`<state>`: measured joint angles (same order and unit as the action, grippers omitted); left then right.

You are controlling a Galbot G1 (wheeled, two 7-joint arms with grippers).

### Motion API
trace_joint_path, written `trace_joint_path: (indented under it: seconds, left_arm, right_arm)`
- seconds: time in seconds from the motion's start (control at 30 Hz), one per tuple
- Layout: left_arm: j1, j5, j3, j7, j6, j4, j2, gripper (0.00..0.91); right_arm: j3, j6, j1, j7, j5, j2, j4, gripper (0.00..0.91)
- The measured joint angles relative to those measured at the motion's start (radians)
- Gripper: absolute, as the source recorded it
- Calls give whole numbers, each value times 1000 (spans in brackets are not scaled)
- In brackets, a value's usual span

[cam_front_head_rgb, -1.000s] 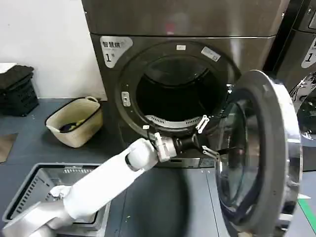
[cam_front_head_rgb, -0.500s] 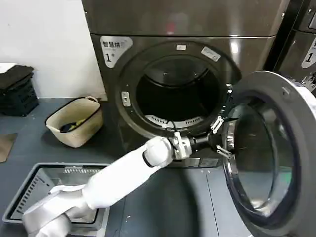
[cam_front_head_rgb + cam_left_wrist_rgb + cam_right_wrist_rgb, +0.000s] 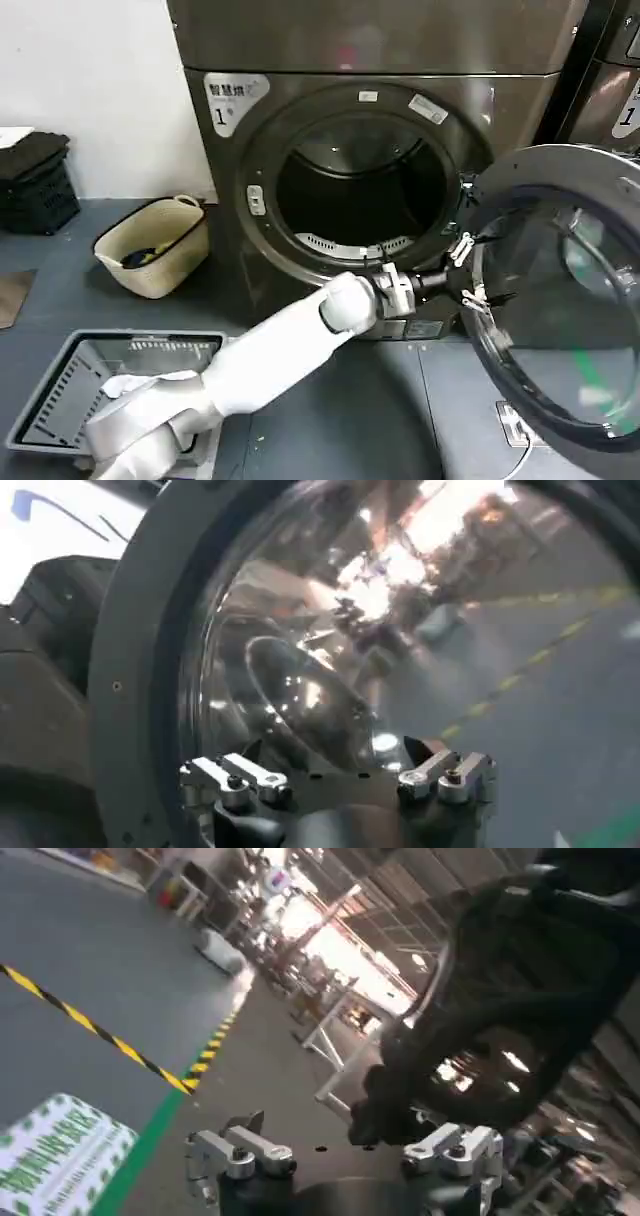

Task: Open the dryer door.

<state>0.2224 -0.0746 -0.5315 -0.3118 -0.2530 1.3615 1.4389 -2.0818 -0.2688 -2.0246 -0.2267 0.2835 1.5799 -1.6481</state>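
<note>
The dryer door (image 3: 560,320) stands swung well open to the right of the drum opening (image 3: 362,190), and the left hand (image 3: 468,272), fingers spread wide and empty, sits against the door's inner rim on its hinge side, so further opening pushes rightward

A large "1" stands on the dryer's white label (image 3: 234,97).
</note>
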Motion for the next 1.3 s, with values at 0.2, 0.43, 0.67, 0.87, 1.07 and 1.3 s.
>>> trace_joint_path:
  seconds: [0.2, 0.43, 0.67, 0.87, 1.07, 1.3]
  left_arm:
    - [-5, 14, 0, 4, 6, -35, 43, 907]
    - [-8, 20, 3, 8, 11, -59, 75, 907]
    - [-13, 27, 6, 18, 16, -91, 106, 907]
    - [-13, 23, 6, 17, 19, -92, 107, 907]
    - [-2, -11, 6, -26, 90, -64, 85, 907]
    - [55, -62, 40, -99, 255, 103, -6, 907]
  right_arm:
    - [-7, 4, 1, 1, -6, 5, -3, 907]
    - [-2, 6, 6, 6, -4, 8, -20, 907]
    - [2, 5, 9, 8, -4, 12, -33, 907]
    - [6, 4, 14, 10, -3, 13, -44, 907]
    - [6, 0, 15, 13, -3, 13, -46, 907]
    - [10, -6, 16, 16, -3, 7, -48, 907]
